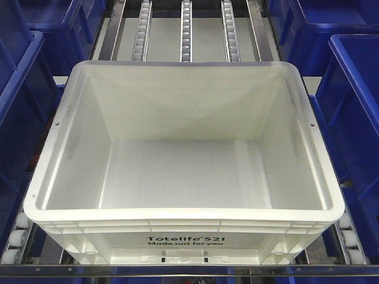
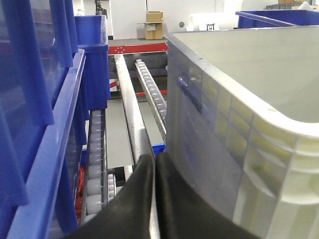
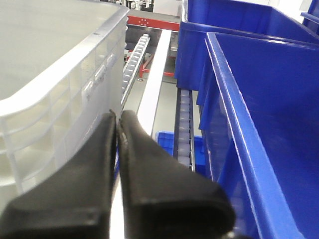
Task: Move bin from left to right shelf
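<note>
The white bin, printed "Totelife 521", sits empty on the grey roller rails of the right shelf and fills the front view. Neither gripper shows in that view. In the left wrist view my left gripper is shut with nothing in it, low beside the bin's ribbed left wall, over a rail. In the right wrist view my right gripper is also shut and empty. It sits close against the bin's right wall, near its front corner.
Dark blue crates flank the bin closely on the left and right, leaving narrow gaps where the grippers are. Roller rails run on behind the bin to a red beam. A cardboard box stands far back.
</note>
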Controlling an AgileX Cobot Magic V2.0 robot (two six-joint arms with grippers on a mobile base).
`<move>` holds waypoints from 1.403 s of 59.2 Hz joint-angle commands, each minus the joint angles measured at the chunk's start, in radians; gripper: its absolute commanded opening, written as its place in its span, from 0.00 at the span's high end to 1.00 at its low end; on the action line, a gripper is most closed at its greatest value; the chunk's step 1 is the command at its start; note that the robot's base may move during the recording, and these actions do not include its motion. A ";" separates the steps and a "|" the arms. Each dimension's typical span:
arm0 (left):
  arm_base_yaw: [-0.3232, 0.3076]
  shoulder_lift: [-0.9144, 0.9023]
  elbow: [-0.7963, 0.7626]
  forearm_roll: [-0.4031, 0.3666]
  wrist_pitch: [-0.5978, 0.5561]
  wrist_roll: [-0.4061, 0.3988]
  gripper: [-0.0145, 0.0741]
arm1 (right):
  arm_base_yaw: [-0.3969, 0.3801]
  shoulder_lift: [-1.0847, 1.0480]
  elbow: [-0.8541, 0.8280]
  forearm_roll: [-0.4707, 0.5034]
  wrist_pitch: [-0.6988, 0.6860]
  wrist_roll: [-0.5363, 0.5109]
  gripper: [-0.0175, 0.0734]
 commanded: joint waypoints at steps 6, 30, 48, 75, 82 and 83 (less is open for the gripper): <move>-0.003 -0.015 0.018 -0.011 -0.072 -0.005 0.84 | 0.000 -0.010 0.018 -0.002 -0.075 -0.003 0.82; -0.003 -0.015 0.018 -0.010 -0.072 -0.004 0.84 | 0.000 -0.010 0.018 -0.002 -0.075 -0.003 0.82; -0.003 -0.015 0.018 -0.011 -0.043 0.002 0.84 | 0.000 -0.010 0.018 -0.002 -0.075 -0.003 0.82; -0.003 -0.015 0.013 -0.014 -0.160 -0.002 0.84 | 0.000 -0.010 0.018 0.006 -0.184 0.009 0.82; -0.003 -0.015 0.009 -0.019 -0.253 -0.010 0.84 | 0.000 -0.010 0.012 0.070 -0.216 0.124 0.82; -0.003 -0.015 0.006 -0.019 -0.259 -0.010 0.84 | 0.000 -0.010 0.006 0.075 -0.216 0.141 0.82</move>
